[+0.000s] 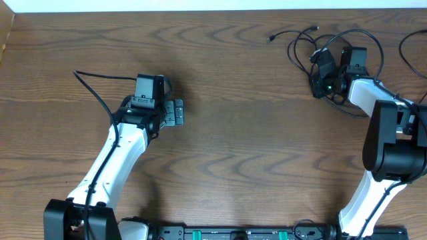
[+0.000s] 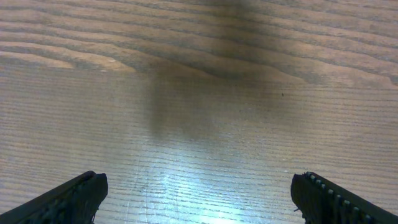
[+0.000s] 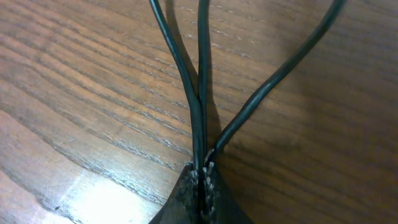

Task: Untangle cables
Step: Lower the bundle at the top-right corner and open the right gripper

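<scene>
Cables (image 3: 202, 74) heaped in loops at far-right of worktop (image 1: 253, 133), not yet separated; right tool (image 3: 202, 179) clamped on three black strands, left tool (image 2: 199, 199) gaping w/ nothing in it, well apart. Prob barely started

Left wrist cam: my black left fingers (image 2: 73, 198) are spread wide, one tip in each bottom corner of the frame. The right-hand tip shows a ridged inner edge; the left-hand one looks smoother from this angle. The brown wood-grain table (image 2: 74, 93) fills the rest of the view, including the gap between the tips. Grain runs roughly left to right, with wavier bands near the top. A soft dark shadow drops from top centre to mid frame. Bright glare patch at low centre. Tiny dark speck (image 2: 283, 94) right of centre. The tips don't touch the table.
</scene>
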You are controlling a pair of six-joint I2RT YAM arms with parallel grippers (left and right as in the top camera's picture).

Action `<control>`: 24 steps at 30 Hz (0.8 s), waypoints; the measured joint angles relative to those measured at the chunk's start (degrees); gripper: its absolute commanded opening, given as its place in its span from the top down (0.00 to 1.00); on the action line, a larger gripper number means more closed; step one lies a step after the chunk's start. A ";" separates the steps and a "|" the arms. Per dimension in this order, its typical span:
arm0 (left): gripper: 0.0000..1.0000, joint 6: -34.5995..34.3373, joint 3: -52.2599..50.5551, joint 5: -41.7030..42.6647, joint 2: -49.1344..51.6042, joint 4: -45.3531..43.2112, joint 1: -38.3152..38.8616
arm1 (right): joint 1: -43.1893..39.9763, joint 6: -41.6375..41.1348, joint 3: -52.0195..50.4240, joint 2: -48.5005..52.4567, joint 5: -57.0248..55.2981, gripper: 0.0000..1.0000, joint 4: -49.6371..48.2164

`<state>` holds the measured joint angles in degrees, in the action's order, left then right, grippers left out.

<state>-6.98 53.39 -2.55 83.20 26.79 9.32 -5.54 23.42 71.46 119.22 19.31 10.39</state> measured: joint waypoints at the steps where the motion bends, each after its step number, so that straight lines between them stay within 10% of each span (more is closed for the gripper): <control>1: 0.01 -0.02 0.00 0.00 0.00 0.00 -0.02 | 0.04 -0.57 0.00 0.00 -0.13 0.99 0.00; 24: 0.01 -0.02 0.00 -0.02 0.00 0.00 0.00 | -3.02 -27.54 5.07 10.38 -4.94 0.99 -20.37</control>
<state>-7.01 53.39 -2.57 83.20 26.79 9.32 -8.56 -4.12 76.53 129.60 14.37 -9.98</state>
